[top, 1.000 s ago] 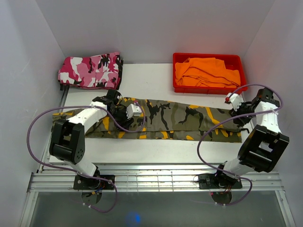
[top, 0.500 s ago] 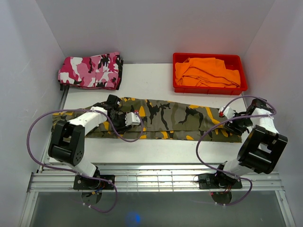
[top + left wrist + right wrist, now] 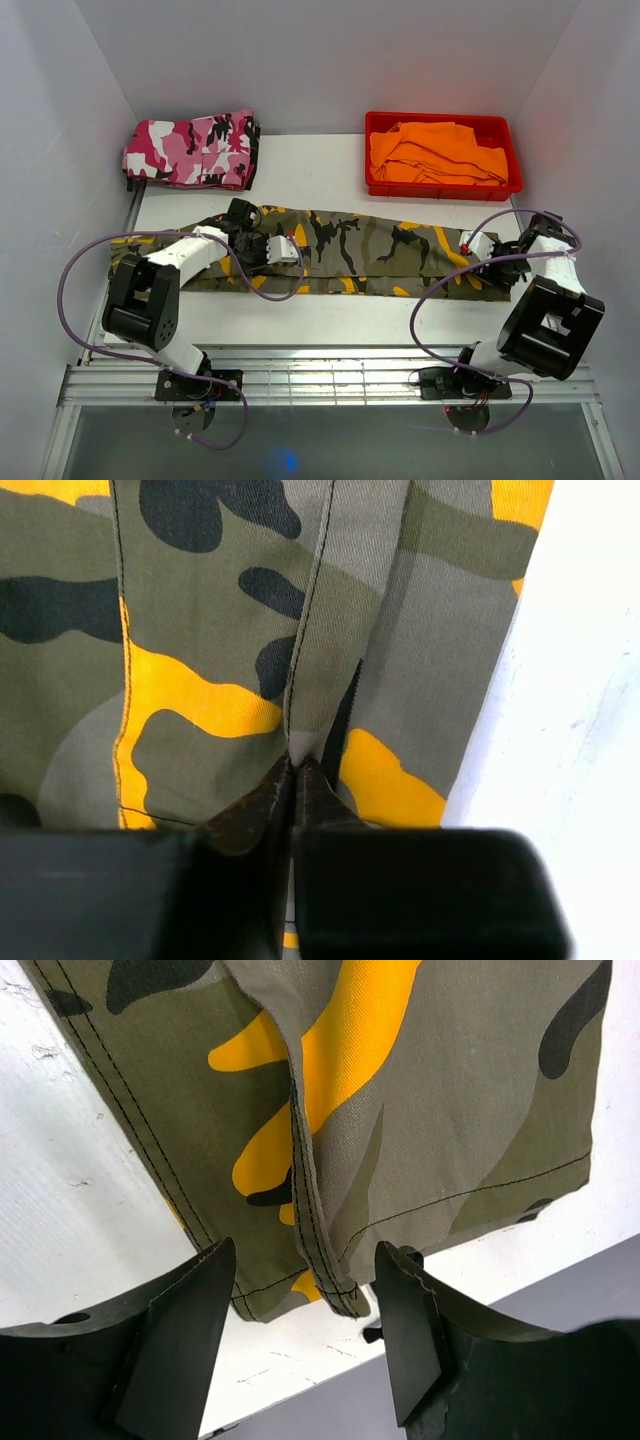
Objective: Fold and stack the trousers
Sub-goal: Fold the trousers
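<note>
The trousers (image 3: pixel 380 250), in olive, orange-yellow and black camouflage, lie folded lengthwise in a long strip across the table. My left gripper (image 3: pixel 272 255) rests on their left part, near the waist end. In the left wrist view it (image 3: pixel 295 770) is shut, pinching a raised ridge of the cloth (image 3: pixel 200 630) along a seam close to the strip's edge. My right gripper (image 3: pixel 487 265) sits low at the hem end on the right. It (image 3: pixel 305 1250) stands open, with the hem's folded edge (image 3: pixel 325 1260) hanging between its fingers and touching neither.
Folded pink, white and black camouflage trousers (image 3: pixel 190 150) lie at the back left. A red bin (image 3: pixel 445 189) holding an orange garment (image 3: pixel 435 150) stands at the back right. The table's right edge and the side wall are close to my right gripper.
My left gripper has closed onto the cloth after shifting slightly along it. My right arm has dropped and moved inward to the hem end, and its jaws have opened wider.
</note>
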Controlling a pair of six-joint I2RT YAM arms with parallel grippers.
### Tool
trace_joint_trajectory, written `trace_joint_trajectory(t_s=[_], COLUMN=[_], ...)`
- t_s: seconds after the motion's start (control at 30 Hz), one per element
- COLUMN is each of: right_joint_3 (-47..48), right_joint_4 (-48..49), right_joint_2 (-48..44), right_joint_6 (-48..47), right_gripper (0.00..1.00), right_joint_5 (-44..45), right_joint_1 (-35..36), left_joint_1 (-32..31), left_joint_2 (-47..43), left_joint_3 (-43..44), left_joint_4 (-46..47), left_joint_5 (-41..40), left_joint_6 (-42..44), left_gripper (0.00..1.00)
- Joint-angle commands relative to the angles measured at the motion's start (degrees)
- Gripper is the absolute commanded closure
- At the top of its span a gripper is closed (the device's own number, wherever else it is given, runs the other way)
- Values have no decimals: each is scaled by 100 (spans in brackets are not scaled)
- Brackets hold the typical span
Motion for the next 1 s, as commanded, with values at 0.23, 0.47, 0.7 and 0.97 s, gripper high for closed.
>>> trace_joint_trajectory(t_s=[0.23,0.47,0.7,0.97], right_joint_3=[167,-466,-80,131], right_joint_4=[-812,372,972,859], right_joint_2=[-326,-528,-256,-27], right_joint_6=[-538,-345,-46,-352], right_gripper=[42,42,40,38], right_joint_5=[-120,65,135,196], right_joint_1=[22,58,49,49], left_joint_1=[-29,-29,-29,-29], left_joint_2=[-336,-301,-151,-98], left_joint_3=[238,265,440,669], left_joint_4=[-475,-554,-712,-888], left_joint_5=[519,634,651,712], left_joint_6=[145,22,-31,-57], left_gripper=[100,100,100,100])
